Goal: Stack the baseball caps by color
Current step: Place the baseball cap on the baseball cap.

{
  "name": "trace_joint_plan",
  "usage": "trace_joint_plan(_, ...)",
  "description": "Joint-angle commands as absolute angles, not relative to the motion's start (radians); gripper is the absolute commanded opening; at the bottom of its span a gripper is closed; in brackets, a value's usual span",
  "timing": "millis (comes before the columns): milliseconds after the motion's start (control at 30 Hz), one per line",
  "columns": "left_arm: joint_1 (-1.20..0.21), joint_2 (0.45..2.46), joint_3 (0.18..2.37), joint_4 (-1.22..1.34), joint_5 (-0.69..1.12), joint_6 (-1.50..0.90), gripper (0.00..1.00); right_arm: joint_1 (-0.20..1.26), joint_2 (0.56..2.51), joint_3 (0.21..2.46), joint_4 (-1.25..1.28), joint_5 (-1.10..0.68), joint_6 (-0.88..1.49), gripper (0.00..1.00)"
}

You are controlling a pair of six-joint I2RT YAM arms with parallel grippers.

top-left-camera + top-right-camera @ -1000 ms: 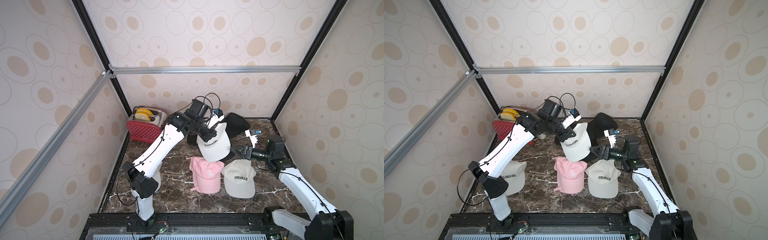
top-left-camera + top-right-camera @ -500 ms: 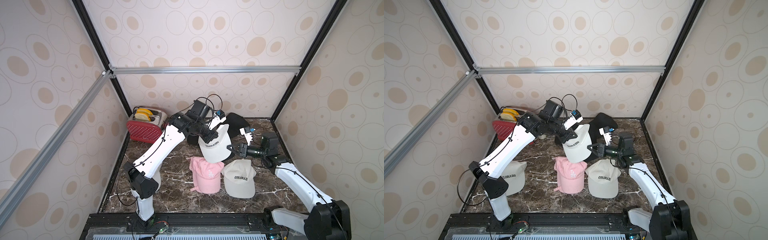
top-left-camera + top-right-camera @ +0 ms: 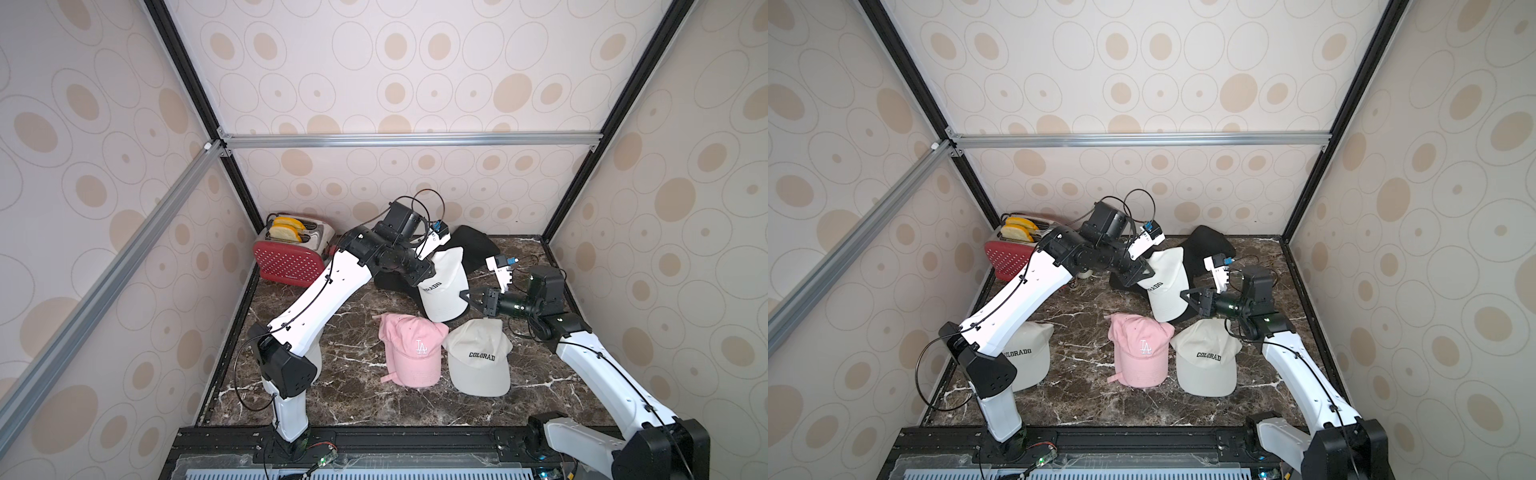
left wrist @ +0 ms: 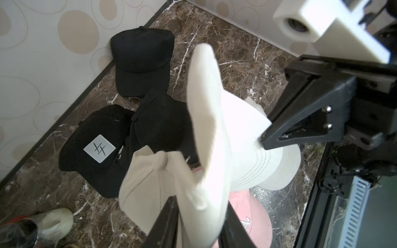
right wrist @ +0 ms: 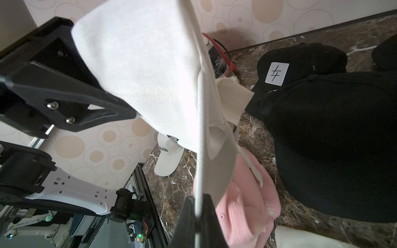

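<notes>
Slipping is the main worry. Low in the middle of a top view, a pink cap (image 3: 411, 353) and an off-white cap (image 3: 478, 361) lie touching, side by side, on the marble table (image 3: 353, 399). Just above them in the frame hangs the held off-white cap (image 3: 442, 291). The right gripper (image 5: 198, 199) is clenched on only the thin edge of its brim. The left gripper (image 4: 200, 206) has its jaws parted, with bunched crown cloth between them. I judge that a soft crown swinging from 1 brim edge could twist out of that pinch. The cloth could also snag if the left arm backs off, dropping the cap onto the wrong colour.

Every cap looks like limp woven cloth with a stiff, curved, stitched brim. The pink cap bears a white LA, and the off-white ones carry black COLORADO lettering. A 3rd off-white cap (image 3: 1027, 361) sits at lower left, partly behind the left arm. Farther up lie 3 matte black caps (image 4: 141, 60), 2 of them overlapping, and 1 is a patched black cap (image 4: 94, 146). A glossy red toaster (image 3: 291, 259) stands at the table's upper left.
</notes>
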State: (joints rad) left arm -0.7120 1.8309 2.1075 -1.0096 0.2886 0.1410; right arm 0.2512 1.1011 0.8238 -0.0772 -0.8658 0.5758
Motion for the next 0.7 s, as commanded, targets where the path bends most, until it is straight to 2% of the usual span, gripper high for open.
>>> trace_joint_plan(0, -0.715, 1.782, 2.096, -0.964, 0.213, 0.102, 0.68, 0.196, 1.085, 0.825, -0.095, -0.897, 0.567, 0.00)
trace_joint_plan(67, -0.713, 1.733, 2.032, -0.898, 0.162, 0.077, 0.92, 0.159, 1.076, 0.817, -0.074, -0.933, 0.584, 0.00)
trace_joint_plan(100, -0.713, 1.702, 1.987, -0.849, 0.124, 0.064, 0.99, 0.140, 1.069, 0.818, -0.074, -0.948, 0.585, 0.00)
trace_joint_plan(267, -0.705, 1.580, 1.821, -0.670, -0.043, 0.011, 0.99, 0.087, 1.022, 0.817, -0.136, -0.932, 0.589, 0.00)
trace_joint_plan(433, -0.693, 1.456, 1.600, -0.411, -0.328, -0.080, 0.99, 0.028, 0.951, 0.776, -0.273, -0.804, 0.584, 0.00)
trace_joint_plan(667, -0.662, 1.387, 1.498, -0.359, -0.315, -0.154, 0.99, 0.005, 0.811, 0.748, -0.524, -0.702, 0.583, 0.00)
